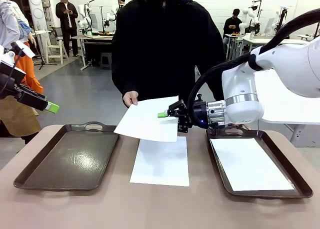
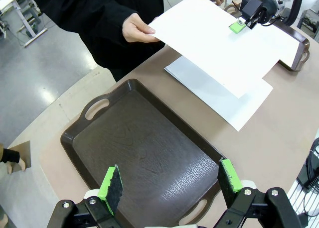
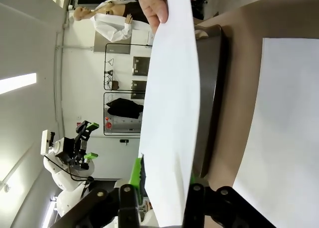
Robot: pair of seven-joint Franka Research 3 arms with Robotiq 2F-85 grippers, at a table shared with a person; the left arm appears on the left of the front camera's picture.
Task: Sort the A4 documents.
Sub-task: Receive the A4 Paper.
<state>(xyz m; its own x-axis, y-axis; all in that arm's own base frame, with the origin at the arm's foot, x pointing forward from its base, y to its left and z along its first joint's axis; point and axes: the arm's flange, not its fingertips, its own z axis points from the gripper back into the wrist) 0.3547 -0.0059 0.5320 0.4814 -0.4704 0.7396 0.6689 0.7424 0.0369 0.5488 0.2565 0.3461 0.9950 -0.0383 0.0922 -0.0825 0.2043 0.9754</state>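
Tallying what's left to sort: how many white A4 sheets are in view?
3: a raised sheet between the person's hand and the right gripper's fingers; a middle sheet on the table between the trays; a third sheet in the right tray. More may lie stacked beneath.

Bright overhead light, sheen on tray (image 2: 164, 163)

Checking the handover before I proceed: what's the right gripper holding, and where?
A firm grip cannot be told: the right gripper straddles the raised A4 sheet at the edge nearest that arm; the person's hand holds the opposite corner.
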